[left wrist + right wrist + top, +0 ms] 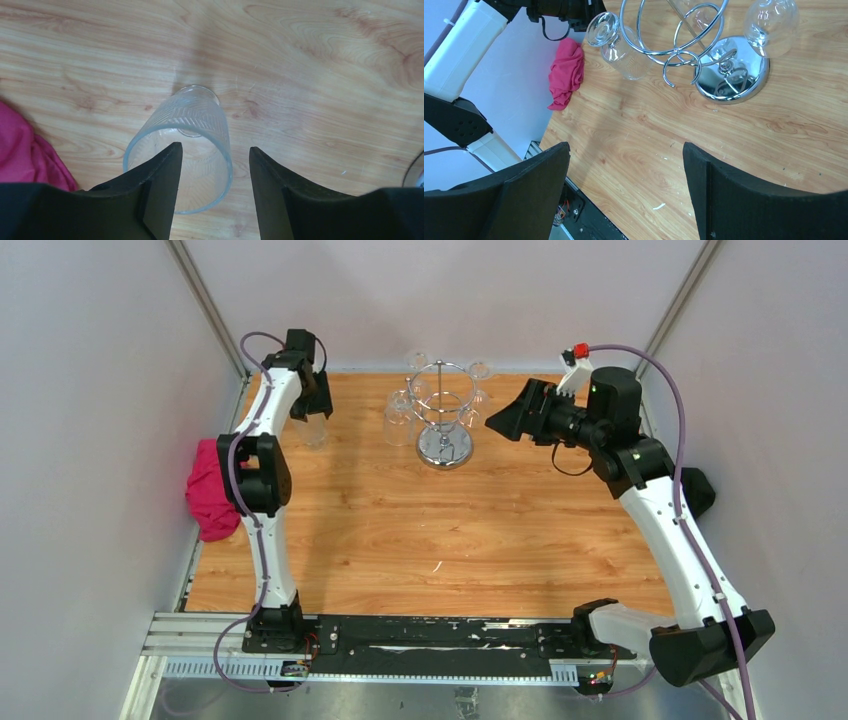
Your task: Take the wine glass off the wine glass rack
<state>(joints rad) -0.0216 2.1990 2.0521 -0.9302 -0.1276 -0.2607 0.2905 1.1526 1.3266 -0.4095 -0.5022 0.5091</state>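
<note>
The chrome wine glass rack (443,410) stands at the back middle of the table, and its mirrored base (731,75) and wire loops show in the right wrist view. Clear wine glasses hang upside down from it, among them a ribbed one (624,50) and a smooth one (771,25). My right gripper (497,422) is open and empty, just right of the rack (674,40). My left gripper (316,412) is open above another clear ribbed glass (200,120) that stands on the table. Its left fingertip is over the mouth and its right fingertip is outside the rim.
A pink cloth (208,490) lies at the table's left edge and shows in the left wrist view (25,150). Grey walls close in the left, back and right sides. The black rail (440,635) with both arm bases runs along the near edge.
</note>
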